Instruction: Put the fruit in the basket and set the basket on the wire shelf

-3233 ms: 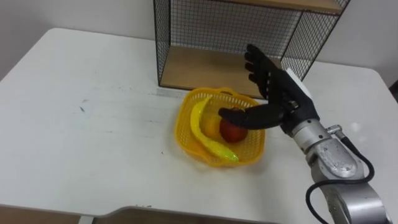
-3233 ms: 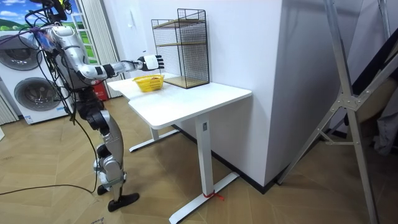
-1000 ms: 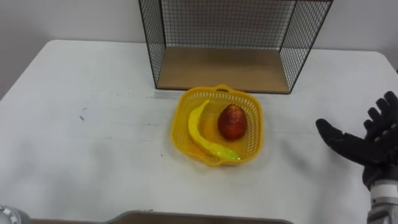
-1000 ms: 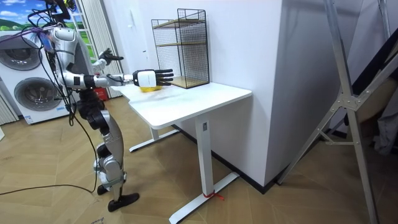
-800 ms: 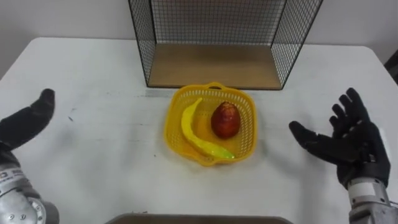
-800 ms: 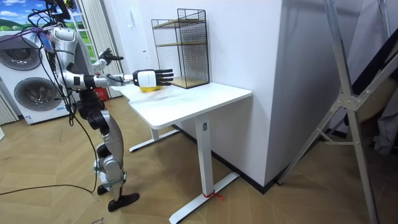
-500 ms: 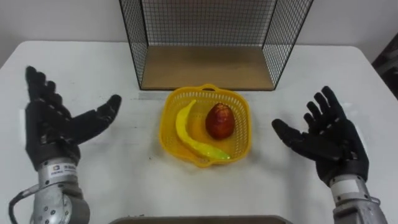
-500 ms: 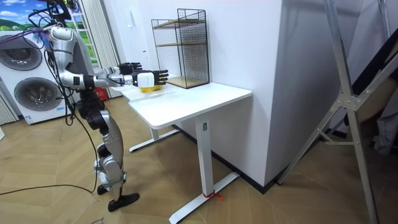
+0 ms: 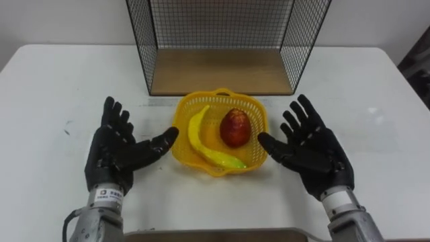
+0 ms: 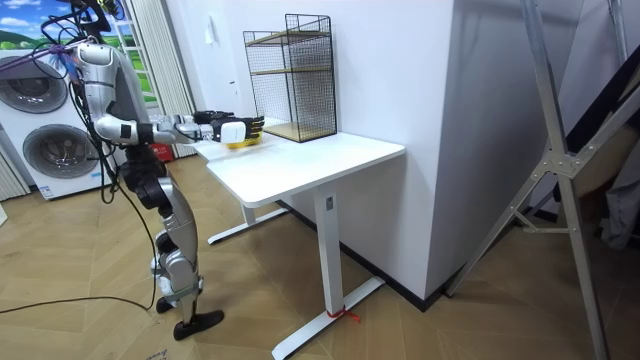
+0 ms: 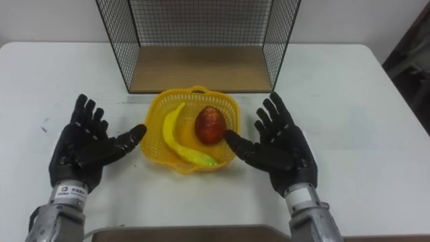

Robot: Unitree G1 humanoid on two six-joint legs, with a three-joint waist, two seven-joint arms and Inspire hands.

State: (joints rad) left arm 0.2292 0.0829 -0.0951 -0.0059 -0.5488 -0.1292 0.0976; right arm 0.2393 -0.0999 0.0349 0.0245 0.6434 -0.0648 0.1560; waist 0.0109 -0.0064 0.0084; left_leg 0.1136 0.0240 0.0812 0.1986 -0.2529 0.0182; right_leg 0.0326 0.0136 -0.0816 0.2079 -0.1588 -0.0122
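A yellow plastic basket [image 9: 255,126] [image 11: 156,119] sits on the white table [image 9: 376,87] just in front of the wire shelf [image 9: 222,70] [image 11: 195,67]. Inside it lie a yellow banana [image 9: 201,140] [image 11: 176,139] and a red fruit [image 9: 234,128] [image 11: 209,126]. My left hand [image 9: 117,151] [image 11: 84,148] is open at the basket's left side, thumb close to its rim. My right hand [image 9: 312,151] [image 11: 282,151] is open at the basket's right side, thumb at the rim. In the room view I stand at the table's end with both hands [image 10: 228,128] held out at the basket [image 10: 240,141].
The wire shelf [image 10: 292,75] has a wooden floor board [image 9: 222,72] and a second wooden level higher up. The table's front edge [image 9: 215,233] runs just below my wrists. Washing machines [image 10: 45,140] stand behind me in the room view.
Both hands have come in from the sides toward the basket, now flanking it closely. The camera view has shifted a little; the basket and fruit stay put.
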